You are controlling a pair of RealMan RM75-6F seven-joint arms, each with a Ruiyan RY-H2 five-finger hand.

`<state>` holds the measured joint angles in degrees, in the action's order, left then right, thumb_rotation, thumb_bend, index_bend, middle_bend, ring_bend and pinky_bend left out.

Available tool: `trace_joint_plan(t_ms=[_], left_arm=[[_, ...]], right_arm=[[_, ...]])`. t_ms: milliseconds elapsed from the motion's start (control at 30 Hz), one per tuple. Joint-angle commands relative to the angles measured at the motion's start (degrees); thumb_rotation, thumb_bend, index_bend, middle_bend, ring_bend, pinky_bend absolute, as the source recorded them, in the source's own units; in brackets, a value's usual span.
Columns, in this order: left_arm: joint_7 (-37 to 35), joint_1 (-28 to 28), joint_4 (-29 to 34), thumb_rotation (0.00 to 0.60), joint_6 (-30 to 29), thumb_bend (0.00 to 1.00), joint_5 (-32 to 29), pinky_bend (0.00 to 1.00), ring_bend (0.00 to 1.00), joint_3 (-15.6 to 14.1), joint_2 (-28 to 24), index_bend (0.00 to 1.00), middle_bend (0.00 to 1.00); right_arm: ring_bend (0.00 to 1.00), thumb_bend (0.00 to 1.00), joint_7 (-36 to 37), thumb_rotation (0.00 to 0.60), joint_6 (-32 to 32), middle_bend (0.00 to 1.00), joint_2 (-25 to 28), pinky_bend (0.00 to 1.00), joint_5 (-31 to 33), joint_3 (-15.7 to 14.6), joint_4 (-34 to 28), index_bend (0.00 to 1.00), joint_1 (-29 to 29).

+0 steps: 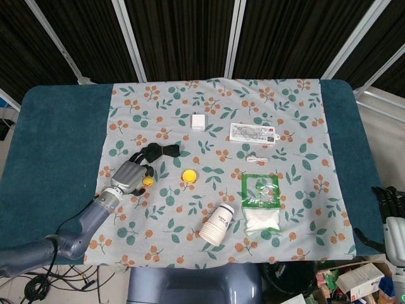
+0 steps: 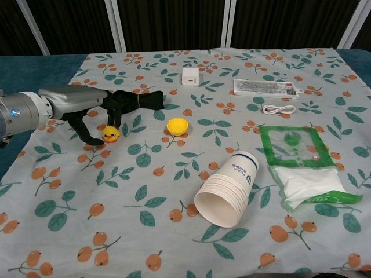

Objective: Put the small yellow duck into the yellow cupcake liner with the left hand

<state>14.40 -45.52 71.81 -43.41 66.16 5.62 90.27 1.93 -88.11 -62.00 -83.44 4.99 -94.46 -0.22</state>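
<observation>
The small yellow duck (image 1: 147, 181) (image 2: 111, 134) stands upright on the flowered cloth at the left. My left hand (image 1: 130, 177) (image 2: 87, 107) arches over it from the left, its thumb at the duck's left side and its dark fingers (image 2: 117, 116) curled just behind it. The duck rests on the cloth and is not lifted. The yellow cupcake liner (image 1: 188, 175) (image 2: 177, 125) sits open side up, a short way to the duck's right. My right hand (image 1: 389, 209) hangs off the table's lower right corner, holding nothing.
A black strap (image 1: 161, 151) (image 2: 142, 99) lies just behind the left hand. A stack of paper cups (image 1: 217, 225) (image 2: 227, 188) lies on its side nearer the front. A green-edged bag (image 1: 261, 199) (image 2: 295, 156), white cable (image 2: 279, 109), packet (image 2: 268, 87) and white charger (image 2: 190, 76) lie to the right and back.
</observation>
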Motion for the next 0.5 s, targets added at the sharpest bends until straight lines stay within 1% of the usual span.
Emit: trace_joint_plan(t_ms=[33, 233, 500], left_arm=[[-0.4, -0.1, -0.2, 0.600, 0.2, 0.26, 0.4, 0.00, 0.00, -0.1, 0.2, 0.41, 0.40], [-0.8, -0.3, -1.0, 0.600, 0.3, 0.30, 1.0, 0.00, 0.00, -0.3, 0.6, 0.43, 0.41], [-1.9, -0.4, -1.3, 0.600, 0.3, 0.34, 2.6, 0.00, 0.02, -0.8, 0.7, 0.47, 0.46]], right_arm=[[0.09, 0.12, 0.0, 0.600, 0.0, 0.08, 0.0, 0.18, 0.1, 0.1, 0.0, 0.09, 0.0], [0.09, 0.12, 0.0, 0.600, 0.2, 0.08, -0.1, 0.18, 0.1, 0.0, 0.0, 0.09, 0.1], [0.09, 0.12, -0.1, 0.600, 0.3, 0.08, -0.1, 0.18, 0.5, 0.1, 0.0, 0.09, 0.1]])
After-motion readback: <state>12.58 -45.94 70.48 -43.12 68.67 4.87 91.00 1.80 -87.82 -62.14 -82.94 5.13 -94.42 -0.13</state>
